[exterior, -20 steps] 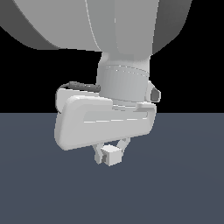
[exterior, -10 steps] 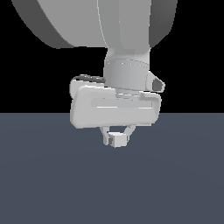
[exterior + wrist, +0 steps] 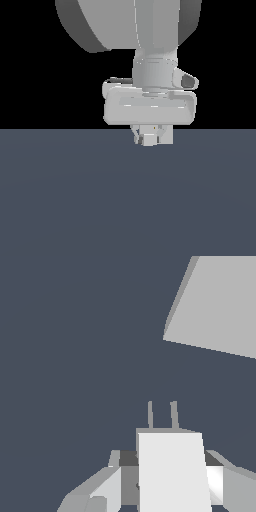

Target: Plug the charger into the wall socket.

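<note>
My gripper (image 3: 150,139) is clamped on the white charger (image 3: 172,471), lifted above the floor, prongs pointing ahead. The grey wall socket (image 3: 220,303) stands well apart, farther off. I judge alignment and insertion remain.

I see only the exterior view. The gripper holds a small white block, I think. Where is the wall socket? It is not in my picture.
Observer: In the wrist view the wall socket shows as a light-grey plate ahead of the charger, off to one side.
Operator: Does the charger have prongs?
Observer: Yes, two thin prongs stick out of its front face.
Operator: Do they touch the socket?
Observer: No, dark floor shows between them and the plate. The gripper is closed on the charger's sides.
</note>
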Robot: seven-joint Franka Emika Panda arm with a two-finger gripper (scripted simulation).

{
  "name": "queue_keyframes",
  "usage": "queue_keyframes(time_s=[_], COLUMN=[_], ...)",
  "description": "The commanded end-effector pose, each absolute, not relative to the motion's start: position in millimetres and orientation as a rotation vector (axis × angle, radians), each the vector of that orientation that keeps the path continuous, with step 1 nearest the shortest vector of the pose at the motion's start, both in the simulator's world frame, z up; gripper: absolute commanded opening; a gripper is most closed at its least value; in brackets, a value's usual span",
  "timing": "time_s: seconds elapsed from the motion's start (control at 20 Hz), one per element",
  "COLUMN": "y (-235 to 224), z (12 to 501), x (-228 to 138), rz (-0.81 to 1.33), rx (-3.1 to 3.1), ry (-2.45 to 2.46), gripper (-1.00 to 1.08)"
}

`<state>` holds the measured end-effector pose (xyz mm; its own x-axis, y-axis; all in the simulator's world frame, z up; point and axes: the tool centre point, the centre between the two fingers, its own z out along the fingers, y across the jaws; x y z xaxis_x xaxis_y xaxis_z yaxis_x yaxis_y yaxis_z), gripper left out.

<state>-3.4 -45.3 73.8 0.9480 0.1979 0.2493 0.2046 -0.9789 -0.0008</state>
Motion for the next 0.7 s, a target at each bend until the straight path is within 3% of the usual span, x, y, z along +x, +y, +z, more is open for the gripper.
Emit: queue_keyframes(time_s=[0.0,0.65], y=[-55.1,-83.8], z=[81.5,100.1], x=[4.4,20.7], rz=[-0.39,-0.388], rx=[-3.091,-3.12], ry=[-0.221,0.032], gripper=[-1.0,-1.0])
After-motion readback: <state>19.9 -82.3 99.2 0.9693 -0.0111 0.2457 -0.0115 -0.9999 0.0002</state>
